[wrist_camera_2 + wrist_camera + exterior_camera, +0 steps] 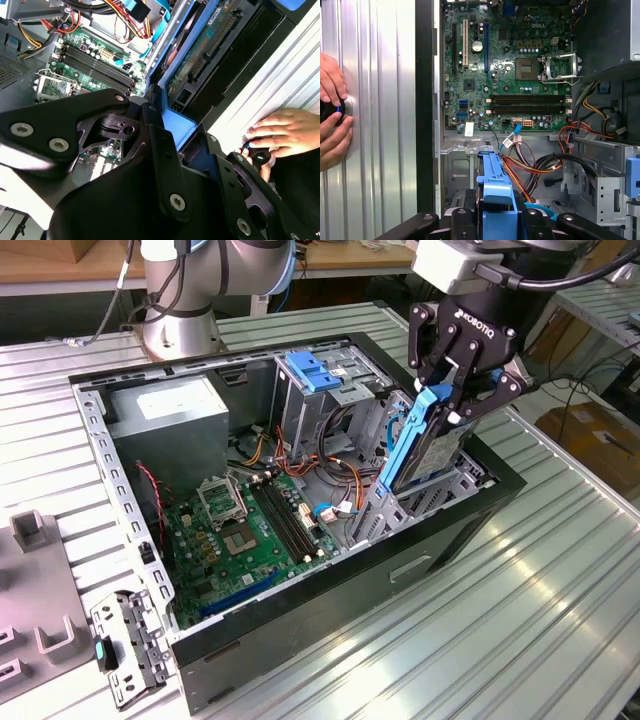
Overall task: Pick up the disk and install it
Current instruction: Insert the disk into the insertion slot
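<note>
The disk [408, 445] is gripped on edge by the closed pincer [455, 405], so pickup is judged complete. It stands partly inside the drive bay [462, 485] of the computer case [300, 610]; seating is not yet finished

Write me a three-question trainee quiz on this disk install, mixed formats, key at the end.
1. True or false: the hand is shut on the disk.
2. The disk is: A) flat on the table; B) held on edge, lower end inside the computer case; C) lying on the power supply.
3. Fill in: the case floor carries a green ___.
Key: 1 true; 2 B; 3 motherboard.
</note>
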`<state>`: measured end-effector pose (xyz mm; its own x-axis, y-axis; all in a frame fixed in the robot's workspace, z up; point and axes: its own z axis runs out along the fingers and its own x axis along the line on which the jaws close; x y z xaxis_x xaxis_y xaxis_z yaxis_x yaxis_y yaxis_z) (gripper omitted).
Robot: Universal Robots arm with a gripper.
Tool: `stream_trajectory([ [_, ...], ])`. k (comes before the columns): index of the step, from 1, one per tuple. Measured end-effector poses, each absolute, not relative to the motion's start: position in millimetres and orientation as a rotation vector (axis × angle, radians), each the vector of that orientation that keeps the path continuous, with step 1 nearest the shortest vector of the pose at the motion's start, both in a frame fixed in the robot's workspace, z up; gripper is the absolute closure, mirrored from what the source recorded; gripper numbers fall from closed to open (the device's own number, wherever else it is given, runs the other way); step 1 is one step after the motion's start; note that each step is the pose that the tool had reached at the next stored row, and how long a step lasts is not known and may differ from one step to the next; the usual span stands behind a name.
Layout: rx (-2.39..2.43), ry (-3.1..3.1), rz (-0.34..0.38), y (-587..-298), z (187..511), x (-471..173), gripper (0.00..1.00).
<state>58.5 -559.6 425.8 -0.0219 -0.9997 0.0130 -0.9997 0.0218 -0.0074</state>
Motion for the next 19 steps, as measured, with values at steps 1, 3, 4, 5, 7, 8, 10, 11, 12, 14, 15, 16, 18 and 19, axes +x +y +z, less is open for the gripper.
stream_trajectory([
  [1, 2.194, -2.243, 0.023, -560, 426, 58, 0.63],
  [3, 2.194, -2.243, 0.023, -560, 425, 58, 0.63],
  [4, 2.194, -2.243, 0.023, -560, 425, 58, 0.63],
  [5, 2.194, -2.243, 0.023, -560, 425, 58, 0.63],
  [7, 2.194, -2.243, 0.023, -560, 425, 58, 0.63],
  [8, 2.194, -2.243, 0.023, -560, 425, 58, 0.63],
  [10, 2.194, -2.243, 0.023, -560, 425, 58, 0.63],
  [11, 2.194, -2.243, 0.022, -560, 425, 58, 0.63],
  [12, 2.194, -2.243, 0.022, -560, 424, 58, 0.63],
  [14, 2.194, -2.243, 0.022, -560, 422, 58, 0.63],
  [15, 2.194, -2.243, 0.022, -560, 420, 58, 0.63],
  [16, 2.194, -2.243, 0.022, -560, 419, 58, 0.63],
  [18, 2.194, -2.243, 0.022, -560, 416, 58, 0.63],
  [19, 2.194, -2.243, 0.023, -560, 415, 58, 0.63],
])
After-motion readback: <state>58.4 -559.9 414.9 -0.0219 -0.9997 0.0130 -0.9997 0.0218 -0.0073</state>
